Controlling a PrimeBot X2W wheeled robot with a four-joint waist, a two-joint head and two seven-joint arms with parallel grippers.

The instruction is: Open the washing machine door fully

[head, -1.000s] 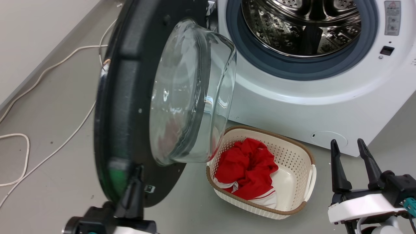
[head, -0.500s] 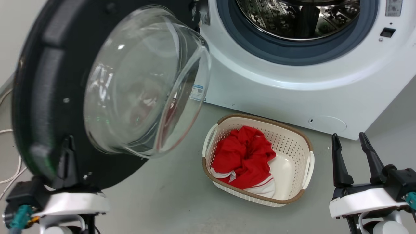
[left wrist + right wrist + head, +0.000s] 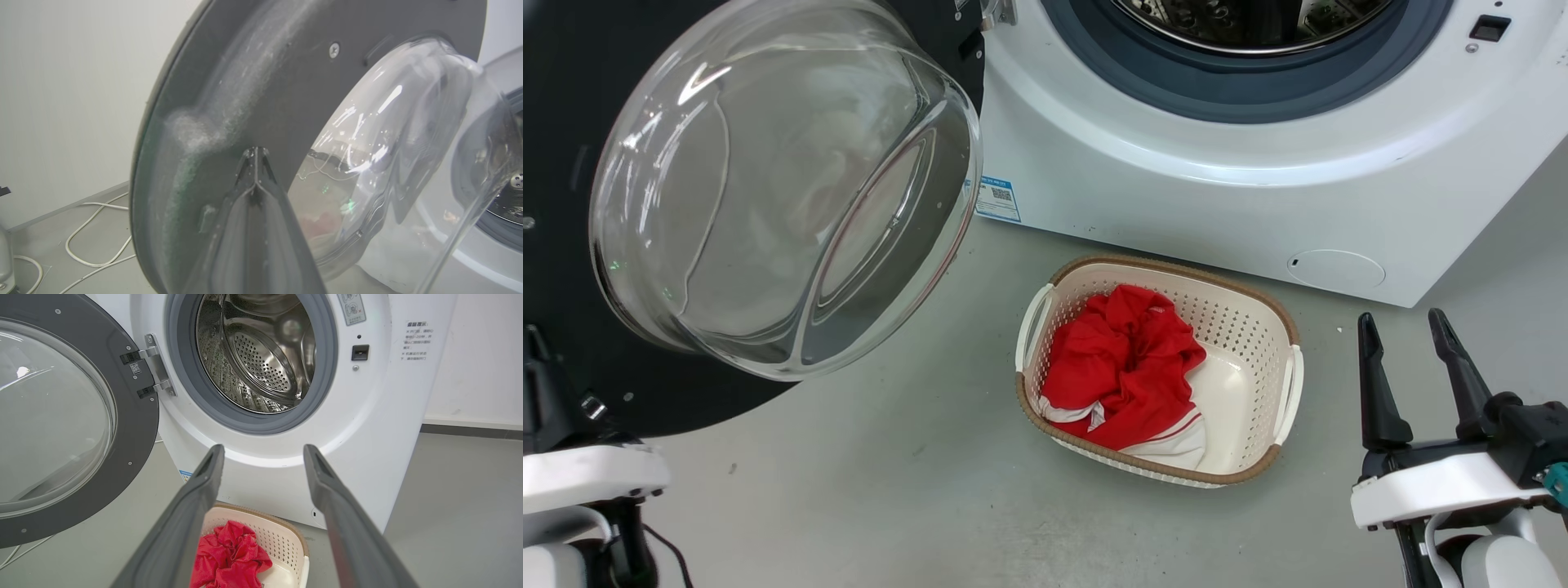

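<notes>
Now washing machine door point(image 3: 768, 188) stands wide, left of washing machine point(image 3: 1176, 188). Left gripper point(image 3: 255, 153), fingers pinched together, tip at door's inner face, nearer arm. Right gripper point(image 3: 1400, 318) spread, empty, well apart.

Floor point(image 3: 890, 490): plain grey, smooth, with a few small specks, across the lower half of the head view. Left wrist view: off-white wall point(image 3: 61, 81) on the left side, grey skirting strip point(image 3: 65, 206) along its base, loose white cable point(image 3: 102, 203) looped on the floor at lower left. Right wrist view: another white wall section point(image 3: 482, 355) at upper right, dark skirting point(image 3: 470, 430) under it, grey floor below. Lighting is even, no hard shadows.
</notes>
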